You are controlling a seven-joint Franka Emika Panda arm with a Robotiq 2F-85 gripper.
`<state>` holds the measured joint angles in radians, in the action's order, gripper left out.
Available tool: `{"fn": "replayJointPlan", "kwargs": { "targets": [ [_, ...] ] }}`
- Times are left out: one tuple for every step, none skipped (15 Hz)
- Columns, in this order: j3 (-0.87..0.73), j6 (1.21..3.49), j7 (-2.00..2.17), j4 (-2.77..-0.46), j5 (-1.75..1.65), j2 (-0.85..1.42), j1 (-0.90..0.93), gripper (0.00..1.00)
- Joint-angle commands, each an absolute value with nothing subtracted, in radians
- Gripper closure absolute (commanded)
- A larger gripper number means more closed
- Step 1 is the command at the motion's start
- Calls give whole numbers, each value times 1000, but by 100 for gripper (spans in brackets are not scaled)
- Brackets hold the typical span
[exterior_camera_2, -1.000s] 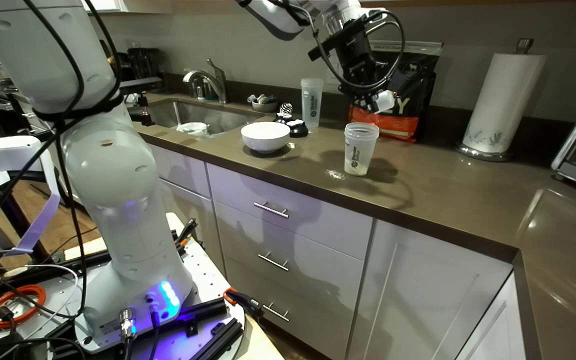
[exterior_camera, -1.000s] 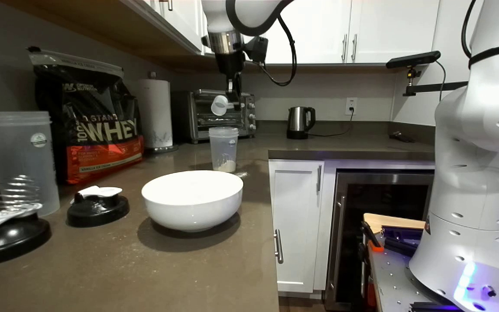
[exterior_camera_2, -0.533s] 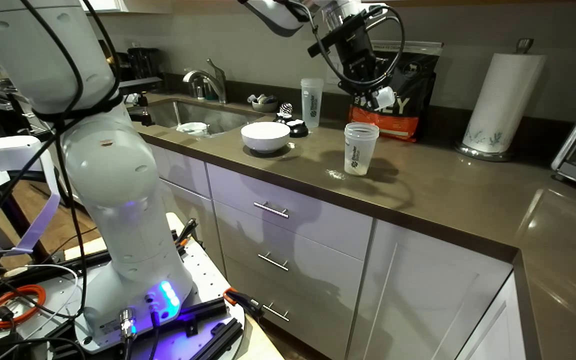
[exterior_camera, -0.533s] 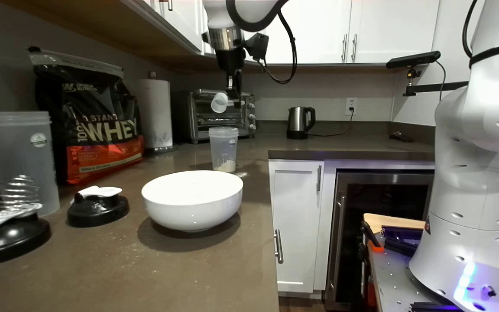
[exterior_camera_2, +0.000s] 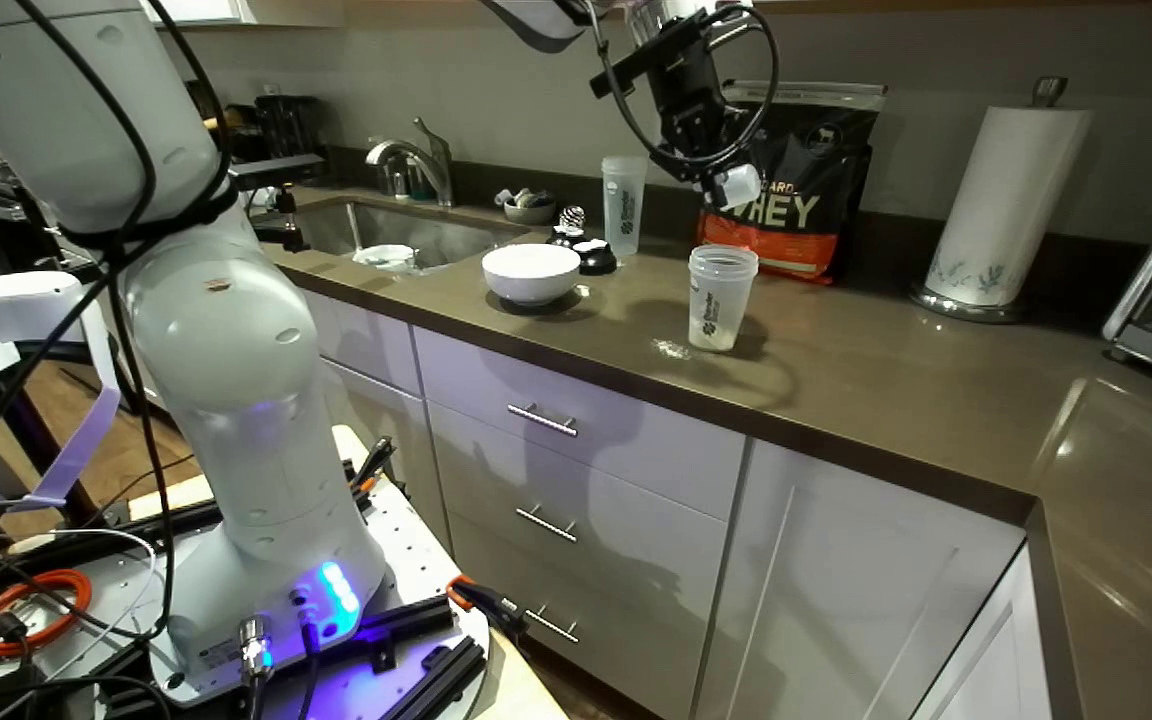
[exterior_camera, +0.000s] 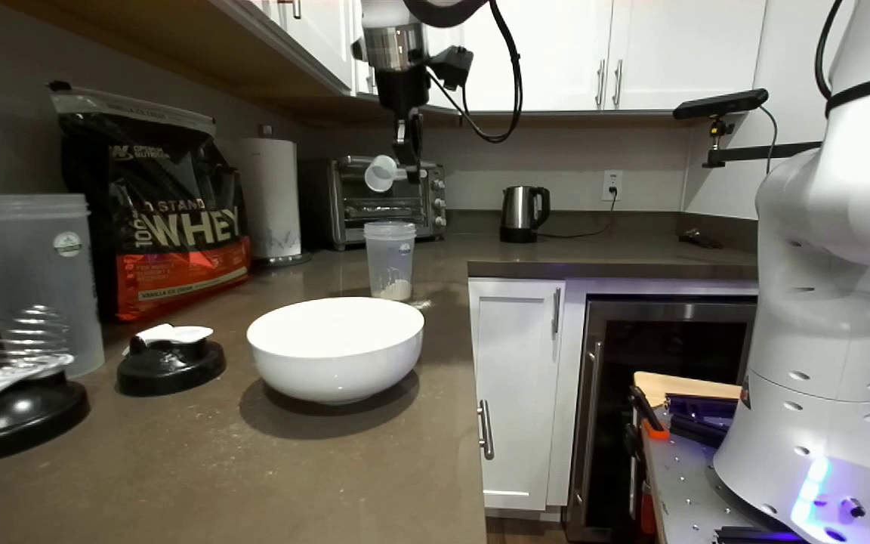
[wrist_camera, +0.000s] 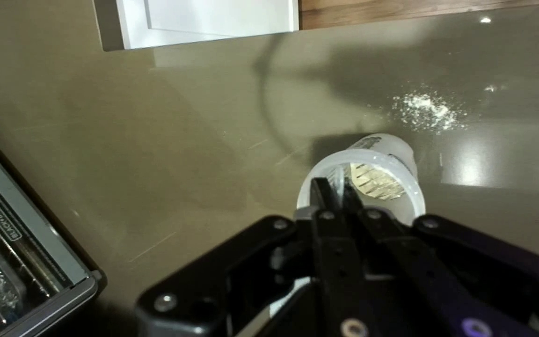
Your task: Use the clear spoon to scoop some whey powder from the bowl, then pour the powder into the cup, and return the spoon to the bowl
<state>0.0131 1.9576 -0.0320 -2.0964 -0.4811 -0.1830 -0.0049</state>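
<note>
1. My tool (wrist_camera: 336,189) is grasping the clear spoon (exterior_camera: 381,173), clenched on its short handle.
2. In both exterior views the spoon hangs tilted above the cup (exterior_camera_2: 733,290), apart from its rim. Some whey powder (wrist_camera: 376,181) already lies at the bottom of the cup, so I judge the pour nearly done and the return the next thing.
3. I can't tell whether powder clings inside the spoon. A gentle shake over the cup's mouth, before any sideways travel, looks worth the time.
4. In the wrist view my tool covers part of that mouth, so I lean on the exterior views for centring. A patch of white powder (wrist_camera: 426,111) on the table (wrist_camera: 180,117), just beside the cup, shows where a careless tip would land.
5. Then I should level the spoon and leave at this height; brushing the rim could topple what is probably a light cup.
6. The bowl (exterior_camera: 335,375) stands well apart from the cup, toward the sink (exterior_camera_2: 461,240). I want the spoon over its middle, lowered inside the rim, before I loosen my grip; letting go early could bounce so small a thing off the edge.
</note>
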Motion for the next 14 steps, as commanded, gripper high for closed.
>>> {"fn": "replayJointPlan", "kwargs": {
  "targets": [
    [19,1936,-77,-2141,-421,-236,11,99],
    [20,1934,-85,-2149,-403,-242,18,99],
    [22,1934,-95,-2158,-384,-247,25,99],
    [24,1935,-105,-2165,-365,-252,33,99],
    [27,1937,-117,-2172,-345,-256,42,99],
    [30,1933,-127,-2173,-327,-257,49,99],
    [33,1936,-134,-2177,-308,-258,58,99],
    [36,1937,-142,-2178,-288,-259,65,99],
    [40,1940,-150,-2180,-270,-257,74,99],
    [43,1940,-161,-2179,-251,-254,82,99],
    [46,1942,-179,-2181,-230,-251,92,99],
    [49,1936,-196,-2180,-205,-248,102,99],
    [53,1932,-211,-2181,-185,-246,111,99],
    [57,1926,-226,-2180,-163,-245,120,99]
  ]
}}
